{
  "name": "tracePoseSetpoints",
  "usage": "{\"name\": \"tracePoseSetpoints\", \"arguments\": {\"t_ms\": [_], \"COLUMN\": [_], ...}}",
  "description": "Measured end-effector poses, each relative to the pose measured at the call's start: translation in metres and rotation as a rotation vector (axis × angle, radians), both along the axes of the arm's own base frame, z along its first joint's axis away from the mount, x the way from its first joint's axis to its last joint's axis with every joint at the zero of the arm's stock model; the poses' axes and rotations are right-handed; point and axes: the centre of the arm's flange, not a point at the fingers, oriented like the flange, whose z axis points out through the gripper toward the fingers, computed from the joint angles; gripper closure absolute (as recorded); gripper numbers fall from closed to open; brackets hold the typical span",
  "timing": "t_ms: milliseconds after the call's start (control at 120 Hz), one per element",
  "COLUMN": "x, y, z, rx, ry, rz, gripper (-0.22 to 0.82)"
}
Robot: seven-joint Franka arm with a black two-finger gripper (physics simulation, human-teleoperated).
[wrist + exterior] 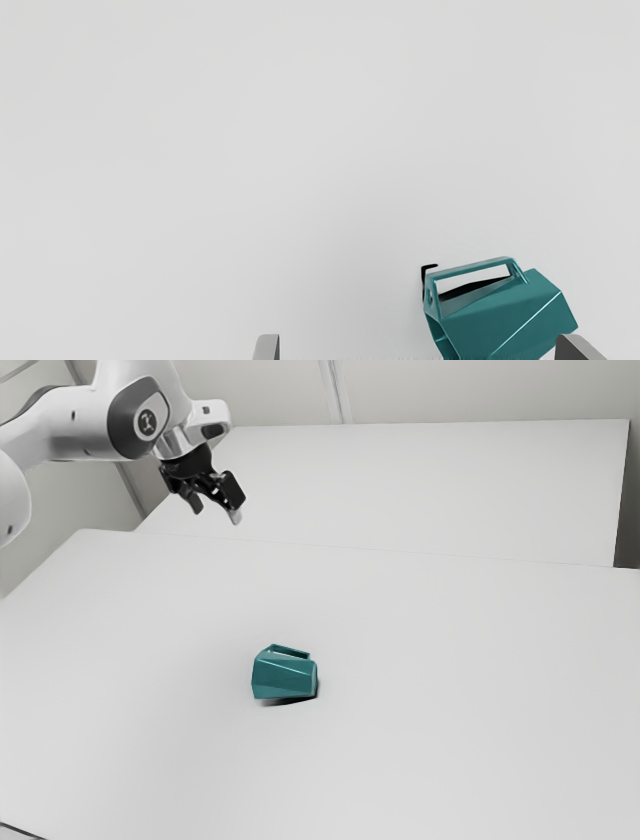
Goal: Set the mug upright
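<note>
My gripper (216, 512) hangs high above the table in the exterior view, well apart from the mug, toward that view's upper left. A teal faceted mug (285, 676) lies on its side on the table, its handle on the side away from the exterior camera. In the wrist view the gripper (417, 347) is open, its two fingertips wide apart with nothing held. The mug (505, 320) appears there close to one fingertip, which overlaps its edge in the picture; its handle and part of its mouth rim show.
The white table (450, 690) spreads around the mug. Behind it in the exterior view stands another white surface (430, 490), with a pale wall (480, 390) beyond. A dark thin line (22, 830) crosses the exterior view's lower left corner.
</note>
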Motion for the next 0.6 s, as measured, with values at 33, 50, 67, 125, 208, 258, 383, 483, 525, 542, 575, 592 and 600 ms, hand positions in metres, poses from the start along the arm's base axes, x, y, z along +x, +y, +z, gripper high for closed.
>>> {"name": "tracePoseSetpoints", "arguments": {"t_ms": [33,50,67,125,208,258,383,483,525,542,575,592,600], "x": [0.001,0.001,0.001,0.001,-0.007,-0.019,-0.046,-0.068,-0.073,-0.074,-0.076,-0.076,-0.076], "y": [0.001,0.002,0.002,0.005,0.028,0.044,0.066,0.080,0.083,0.084,0.083,0.082,0.081], "z": [-0.002,-0.003,-0.003,-0.004,-0.027,-0.046,-0.089,-0.123,-0.133,-0.136,-0.142,-0.145,-0.147], "rx": [-0.002,-0.005,-0.008,-0.030,-0.128,-0.188,-0.296,-0.380,-0.403,-0.410,-0.424,-0.431,-0.434], "ry": [0.005,0.006,0.007,0.007,0.033,0.052,0.077,0.091,0.092,0.093,0.094,0.095,0.096], "rz": [0.001,0.002,0.003,0.011,0.076,0.120,0.213,0.296,0.323,0.330,0.342,0.347,0.349], "gripper": [0.00,0.00,0.00,0.00,0.00,0.00,0.00,0.00,0.00,0.00,0.00,0.00,0.00]}}
